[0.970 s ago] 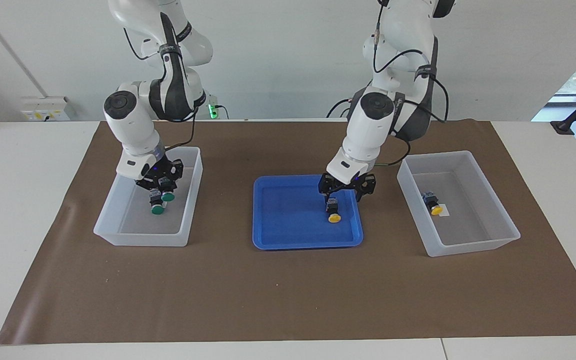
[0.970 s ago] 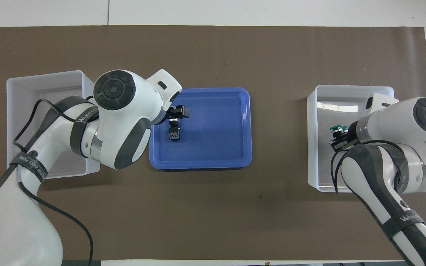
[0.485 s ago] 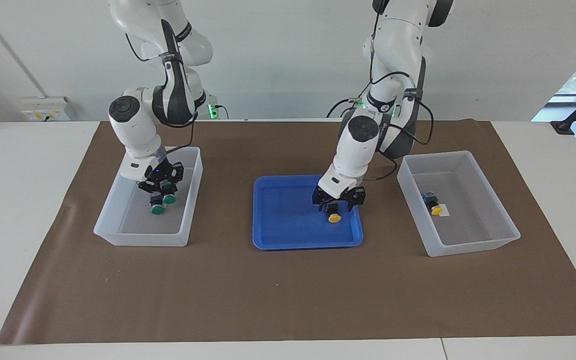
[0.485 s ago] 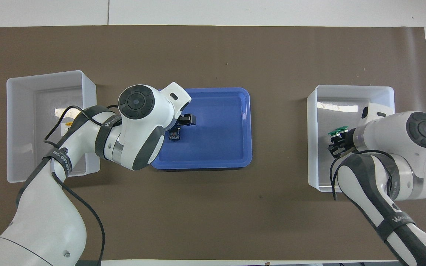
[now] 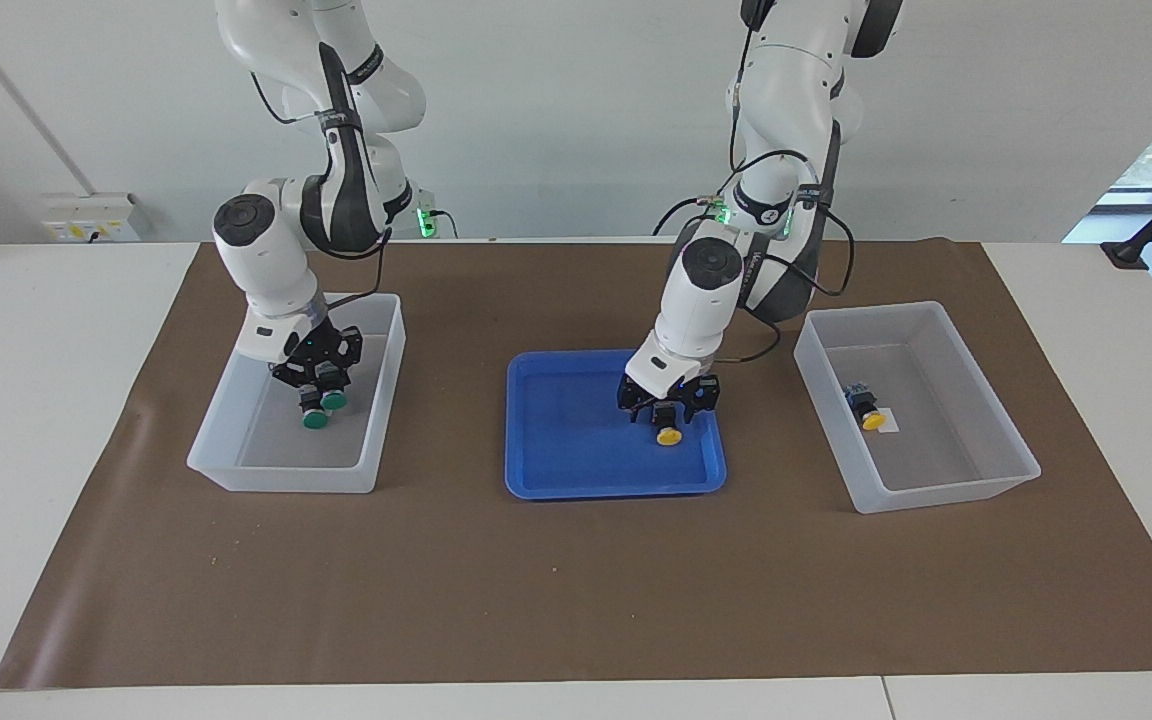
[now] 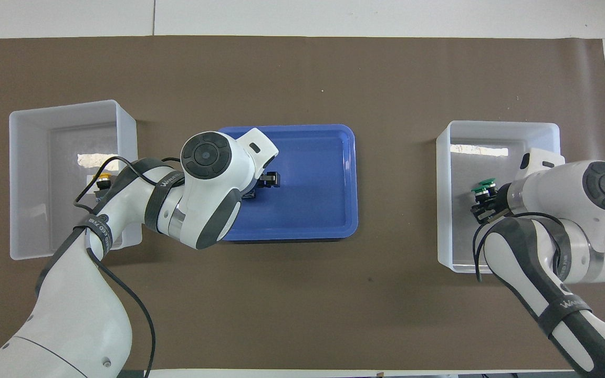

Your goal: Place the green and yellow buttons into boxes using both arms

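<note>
Hidden: in the overhead view the left arm covers most of the yellow button in the tray [image 5: 667, 430]; only a sliver of black body shows.
Left gripper [image 5: 667, 400]: low in the blue tray [image 5: 576, 440], at its end toward the left arm; jaws astride the button's black body, contact cannot be told.
Right gripper [image 5: 316, 383]: inside the box at the right arm's end [image 5: 236, 420]; jaws closed on a green button [image 5: 334, 397], cap facing away from the robots.
Second green button [image 5: 314, 416]: on that box's floor, just beside the held one.
Second yellow button [image 5: 868, 409]: lying in the box at the left arm's end [image 5: 976, 400], next to a small white label.
Table: covered by a brown mat [image 5: 576, 580].
</note>
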{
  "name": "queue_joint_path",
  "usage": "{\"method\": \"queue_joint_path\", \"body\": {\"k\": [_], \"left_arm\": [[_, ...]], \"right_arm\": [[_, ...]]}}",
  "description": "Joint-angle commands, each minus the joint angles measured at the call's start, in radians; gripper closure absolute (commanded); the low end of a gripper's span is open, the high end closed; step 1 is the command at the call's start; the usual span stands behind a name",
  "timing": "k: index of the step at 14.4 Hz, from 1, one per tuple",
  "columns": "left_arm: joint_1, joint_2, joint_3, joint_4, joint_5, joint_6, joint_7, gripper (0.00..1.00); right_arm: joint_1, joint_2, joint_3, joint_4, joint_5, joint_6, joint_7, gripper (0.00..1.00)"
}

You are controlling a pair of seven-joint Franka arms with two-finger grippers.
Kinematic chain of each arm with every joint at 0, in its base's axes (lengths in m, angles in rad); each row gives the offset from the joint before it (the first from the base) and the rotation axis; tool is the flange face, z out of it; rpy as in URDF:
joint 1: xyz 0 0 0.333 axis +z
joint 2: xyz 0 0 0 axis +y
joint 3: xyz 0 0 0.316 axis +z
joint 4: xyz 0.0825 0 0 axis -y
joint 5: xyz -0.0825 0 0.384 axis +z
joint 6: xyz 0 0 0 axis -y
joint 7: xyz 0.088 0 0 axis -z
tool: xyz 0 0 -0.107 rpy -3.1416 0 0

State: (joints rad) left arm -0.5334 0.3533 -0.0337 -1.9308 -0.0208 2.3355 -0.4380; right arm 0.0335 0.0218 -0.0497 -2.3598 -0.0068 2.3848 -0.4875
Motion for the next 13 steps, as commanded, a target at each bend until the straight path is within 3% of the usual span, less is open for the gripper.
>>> {"method": "queue_joint_path", "body": {"k": [1, 3, 5, 7, 10, 13], "left_arm": [[-0.036, -0.022, 0.021, -0.051, 0.03, 0.027, -0.016, 0.19], [-0.036, -0.024, 0.021, -0.054, 0.03, 0.022, -0.018, 0.37], [-0.036, -0.024, 0.021, -0.054, 0.03, 0.019, -0.031, 0.74], [-0.036, -0.025, 0.023, -0.051, 0.03, 0.015, -0.033, 1.0], [-0.028, -0.043, 0.028, -0.021, 0.03, -0.039, -0.041, 1.0], [0.024, -0.14, 0.029, 0.102, 0.024, -0.285, -0.036, 1.0]], "right_arm": [[-0.015, 0.015, 0.008, -0.013, -0.007, 0.027, 0.018, 0.88], [-0.012, 0.015, 0.008, -0.012, -0.007, 0.025, 0.026, 0.8], [-0.004, 0.015, 0.011, -0.007, -0.008, 0.008, 0.072, 0.8], [0.025, 0.015, 0.014, 0.007, -0.008, -0.022, 0.116, 0.82], [0.029, 0.015, 0.014, 0.014, -0.007, -0.038, 0.141, 0.82], [0.025, 0.017, 0.013, 0.014, -0.008, -0.035, 0.133, 0.82]]}}
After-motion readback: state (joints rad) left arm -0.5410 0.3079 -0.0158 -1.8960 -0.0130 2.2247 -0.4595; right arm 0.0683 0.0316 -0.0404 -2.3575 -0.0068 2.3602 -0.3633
